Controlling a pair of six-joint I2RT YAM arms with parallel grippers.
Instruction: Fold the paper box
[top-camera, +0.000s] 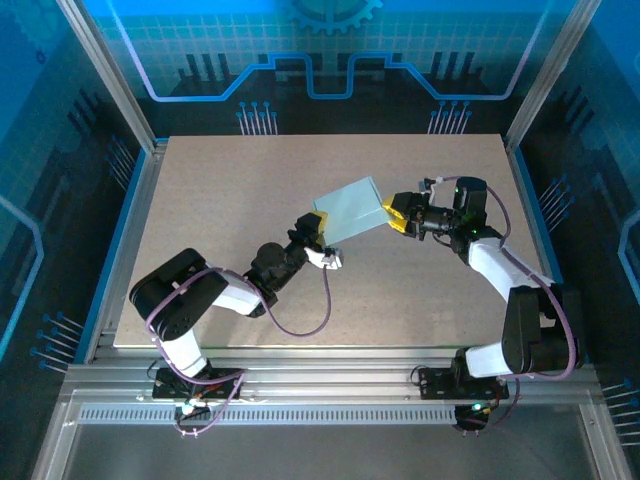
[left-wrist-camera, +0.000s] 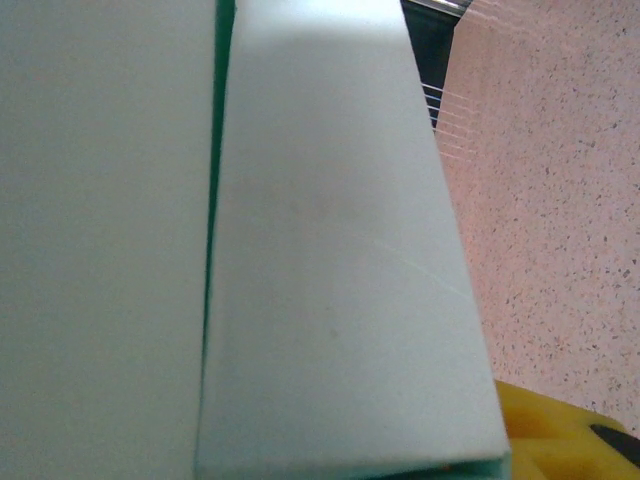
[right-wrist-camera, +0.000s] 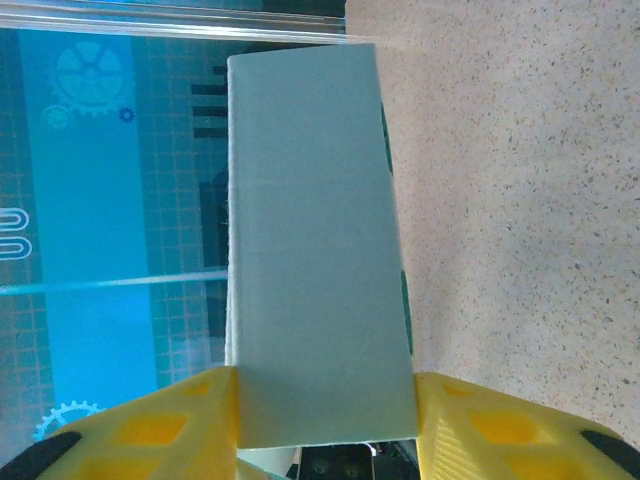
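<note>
Top view, paper box: A pale mint paper box, closed up into a flat rectangular shape, sat over the middle of the tan worktop, between the two arms.
Top view, left pincer: The left pincer reached in from the lower left and met the box's near-left corner.
Top view, right pincer: The right pincer met the box's right end with its yellow fingers.
Left wrist view, box: The paper box sat very close to the lens as two pale panels with a dark seam between them.
Left wrist view, left pincer: One yellow finger showed at the lower right, just beside the box. Whether this pincer was clamped could not be told.
Right wrist view, box: The paper box stretched away from the lens, with speckled worktop to its right.
Right wrist view, right pincer: The right pincer gripped the box's near end, a yellow finger pressed against each side.
</note>
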